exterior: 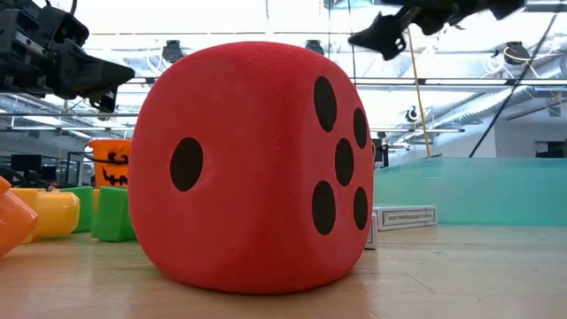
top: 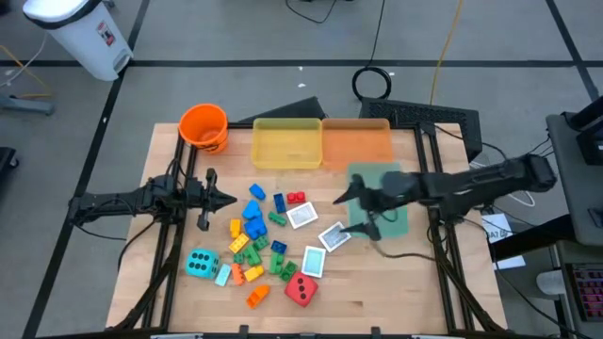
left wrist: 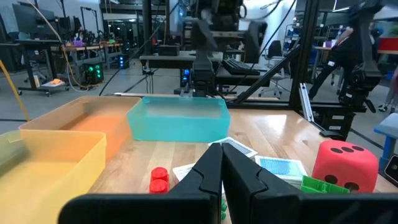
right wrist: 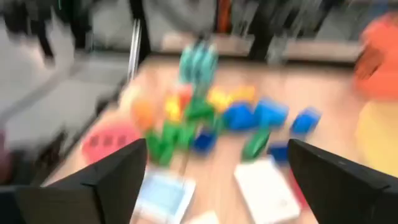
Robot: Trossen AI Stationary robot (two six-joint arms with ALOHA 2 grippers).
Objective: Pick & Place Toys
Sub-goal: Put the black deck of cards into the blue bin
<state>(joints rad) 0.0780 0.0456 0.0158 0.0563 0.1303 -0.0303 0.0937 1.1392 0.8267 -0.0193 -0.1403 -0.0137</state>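
Many small plastic bricks (top: 254, 235) lie in a loose pile in the middle of the table. A cyan die (top: 201, 264) rests left of the pile and a red die (top: 301, 289) toward the near edge; the red die fills the low view (exterior: 257, 164). A few white cards (top: 303, 217) lie flat right of the pile. My left gripper (top: 226, 198) is shut and empty, held above the table left of the bricks; it also shows in its wrist view (left wrist: 222, 168). My right gripper (top: 341, 198) is open and empty above the cards, its fingers wide apart in its wrist view (right wrist: 216, 149).
An orange bucket (top: 204, 127) stands at the far left corner. A yellow tray (top: 287, 143) and an orange tray (top: 356, 141) sit along the far edge. A green tray (top: 386, 184) lies at the right under my right arm. Bare wood shows near the front right.
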